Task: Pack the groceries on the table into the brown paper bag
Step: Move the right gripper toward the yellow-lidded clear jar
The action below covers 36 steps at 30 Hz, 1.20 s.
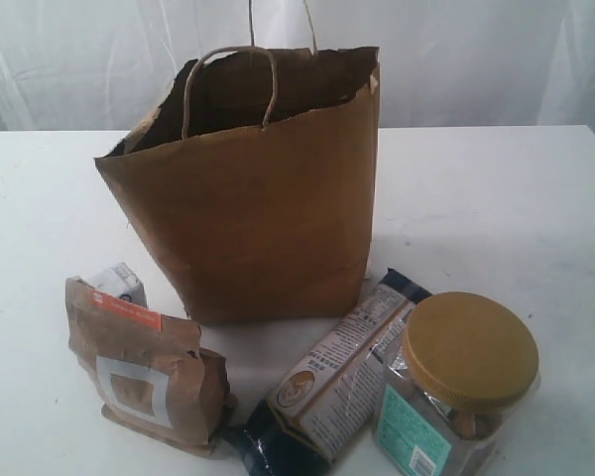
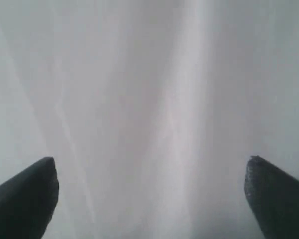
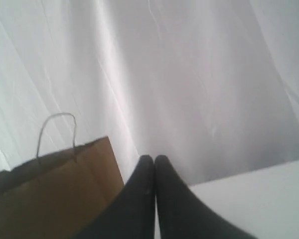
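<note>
Left gripper [image 2: 150, 164]: set wide, the two dark fingers [image 2: 25, 199] far apart, nothing held between them, only white curtain [image 2: 149, 74] beyond.

Table [image 1: 496, 198]: white, flat, carrying every item listed below.

Near left: small white-blue carton [image 1: 116, 283], mostly hidden, only the upper part visible above the far side of the pouch; contact with the pouch not discernible.

Near left, in front of the carton: brown orange-striped pouch [image 1: 144, 372], upright, top folded over, orange band across the upper face, pale square label lower down.

Centre, farther back: brown paper bag [image 1: 253, 218], upright on the table, mouth open, rim ragged and torn, cord handles raised. Interior dark; contents not discernible. Apart from the pouch, with bare table between.

Near centre-right: long dark-blue packet [image 1: 332, 382], flat on the table, laid diagonally, far end close to the bag's right bottom corner, near end close to the pouch.

Near right: big gold-lidded clear jar [image 1: 456, 397], upright, lid on, just beside the packet's right edge; touching or not, undetermined.

Right gripper [image 3: 153, 160]: fully closed, fingertips pressed together, nothing gripped, raised above the table [image 3: 259, 199] to the right of the bag [image 3: 55, 194].
</note>
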Each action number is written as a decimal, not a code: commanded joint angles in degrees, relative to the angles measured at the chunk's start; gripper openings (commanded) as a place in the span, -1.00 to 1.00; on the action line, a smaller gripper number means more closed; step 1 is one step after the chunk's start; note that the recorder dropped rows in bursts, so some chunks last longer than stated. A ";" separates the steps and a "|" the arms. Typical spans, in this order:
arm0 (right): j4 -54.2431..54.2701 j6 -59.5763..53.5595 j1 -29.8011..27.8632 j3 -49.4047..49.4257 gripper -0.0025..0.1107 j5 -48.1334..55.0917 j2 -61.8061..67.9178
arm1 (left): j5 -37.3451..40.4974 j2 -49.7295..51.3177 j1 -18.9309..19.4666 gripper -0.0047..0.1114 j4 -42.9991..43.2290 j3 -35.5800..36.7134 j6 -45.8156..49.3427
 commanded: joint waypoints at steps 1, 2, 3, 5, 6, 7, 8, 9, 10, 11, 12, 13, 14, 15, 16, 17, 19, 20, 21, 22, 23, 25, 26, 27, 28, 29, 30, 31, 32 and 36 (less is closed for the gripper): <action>-0.11 0.09 -0.31 -4.01 -0.96 -4.15 0.61 | -15.04 -4.94 -0.01 0.56 1.00 -0.50 2.45; -0.11 0.09 -0.31 -6.08 -0.96 -4.15 1.19 | -19.12 -5.67 -0.01 0.37 1.00 -0.50 3.89; -0.11 0.09 -0.31 -8.58 -0.96 -4.26 2.03 | -22.58 -6.26 -0.01 0.15 0.73 -0.50 5.60; -0.36 0.09 -0.31 -13.93 -0.96 -5.77 4.15 | -27.16 -6.97 -0.01 -0.30 0.00 -0.50 10.27; -0.85 0.09 -0.31 -17.29 -0.96 -6.47 5.70 | -30.01 -7.21 -0.01 -0.51 -0.40 -0.50 12.12; -1.95 0.09 -0.31 -20.91 -0.96 -6.75 7.39 | -32.83 -7.46 -0.01 -0.72 -1.47 -0.50 13.53; -3.87 0.09 -0.31 -23.88 -0.96 -6.15 8.80 | -35.10 -7.56 -0.01 -0.87 -3.05 -0.50 14.73; -7.19 0.09 -0.31 -27.44 -0.96 -4.71 10.67 | -38.45 -7.82 -0.01 -0.91 -4.12 -0.50 16.67; -11.44 0.09 -0.31 -30.75 -0.96 -2.20 12.56 | -41.73 -7.88 -0.01 -0.91 -4.12 -0.26 17.96; -15.29 0.09 -0.31 -33.02 -0.96 0.67 14.44 | -44.63 -8.00 -0.01 -0.91 -4.12 0.69 18.77; -20.35 0.43 -0.31 -35.38 -0.96 5.11 16.21 | -46.47 -8.21 -0.01 -0.92 -4.12 1.99 20.84; -25.09 1.08 -0.31 -37.00 -0.96 10.14 18.16 | -47.56 -8.75 -0.01 -0.92 -4.12 3.61 23.21; -27.69 1.13 -0.31 -37.69 -0.96 15.25 19.79 | -47.71 -9.24 -0.01 -0.92 -4.12 5.22 25.17; -28.83 0.96 -0.31 -37.80 -0.96 20.49 21.97 | -47.22 -10.26 -0.01 -0.92 -4.12 7.59 25.84; -28.83 0.57 -0.31 -37.67 -0.96 26.06 24.23 | -46.10 -11.61 -0.01 -0.92 -4.12 10.34 25.56; -28.83 0.54 -0.31 -37.58 -0.96 31.01 26.23 | -44.61 -13.42 -0.01 -0.92 -4.12 12.74 25.11; -29.79 0.31 -0.31 -37.58 -0.96 44.45 31.45 | -38.32 -17.96 -0.01 -0.92 -4.12 19.42 23.67; -30.95 0.42 -0.31 -37.58 -0.96 49.26 33.37 | -34.94 -20.07 -0.01 -0.92 -4.12 22.25 23.38; -31.28 0.43 -0.31 -37.58 -0.96 55.49 35.84 | -29.81 -23.20 -0.01 -0.92 -4.12 26.54 23.15; -31.28 0.43 -0.31 -37.58 -0.96 58.79 37.12 | -26.58 -25.26 -0.01 -0.92 -4.12 29.37 23.15; -31.28 0.43 -0.31 -37.69 -0.96 62.19 38.19 | -22.93 -27.20 -0.01 -0.92 -4.12 32.80 23.15; -30.69 -0.38 -0.31 -38.40 -0.96 66.46 38.68 | -16.28 -31.78 0.67 -0.92 -4.12 39.46 22.85; -29.03 -2.50 -0.31 -38.81 -0.96 67.37 38.56 | -14.04 -33.55 0.94 -0.92 -4.12 42.05 22.41; -25.41 -10.15 -0.31 -39.88 -0.96 68.33 37.91 | -11.11 -36.06 1.42 -0.92 -4.12 45.90 21.78; -19.89 -17.12 -0.31 -40.82 -0.96 68.98 37.45 | -9.75 -37.66 1.79 -0.92 -4.12 48.32 21.19; -14.40 -26.46 -0.31 -41.90 -0.96 70.07 37.15 | -9.23 -39.54 2.15 -0.92 -4.12 50.63 20.27; -4.54 -35.12 -0.31 -43.87 -0.96 72.22 37.01 | -8.91 -41.30 2.73 -0.92 -4.12 53.99 18.31; 1.93 -42.40 -0.31 -45.26 -0.96 74.08 37.01 | -8.77 -43.00 3.04 -0.92 -4.12 56.16 16.62; 9.19 -48.18 -0.31 -46.87 -0.96 76.70 37.25 | -8.77 -44.96 3.52 -0.92 -4.12 58.72 14.49; 29.75 -63.24 -0.31 -53.20 -0.96 90.15 40.51 | -8.71 -53.72 5.03 -0.92 -4.12 67.62 8.12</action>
